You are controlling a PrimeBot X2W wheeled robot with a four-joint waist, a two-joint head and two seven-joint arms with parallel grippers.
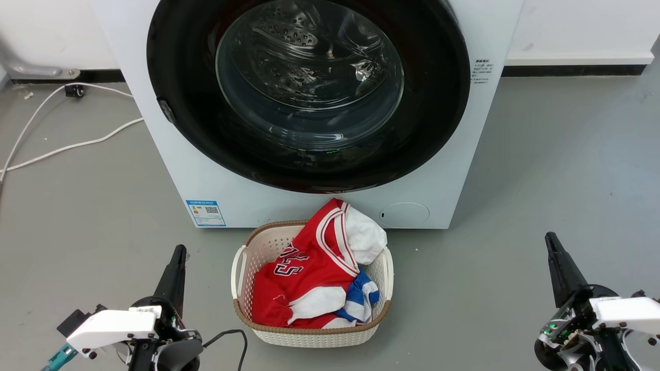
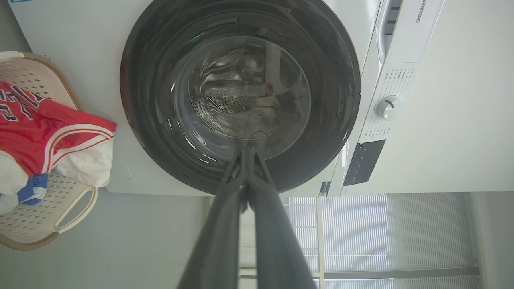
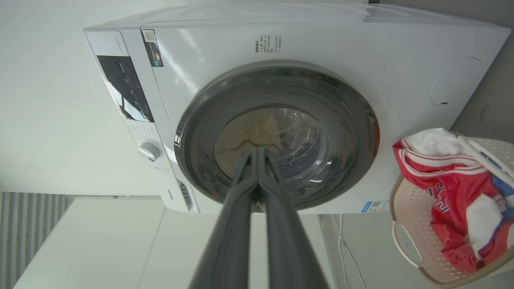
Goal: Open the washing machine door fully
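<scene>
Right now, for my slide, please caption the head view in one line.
Left hand and right hand shut, low before the closed washing machine door; laundry basket between them.

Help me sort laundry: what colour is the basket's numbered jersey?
Red, white-trimmed fabric jersey; head view shows it best.

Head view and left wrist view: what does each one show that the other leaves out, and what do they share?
Head view extra: the white cables on the floor and the right gripper, fingers together. Left wrist view extra: the control dial, the dark control panel and window blinds. Shared: the washing machine door, closed, the laundry basket with the red jersey, and the left gripper, shut.
</scene>
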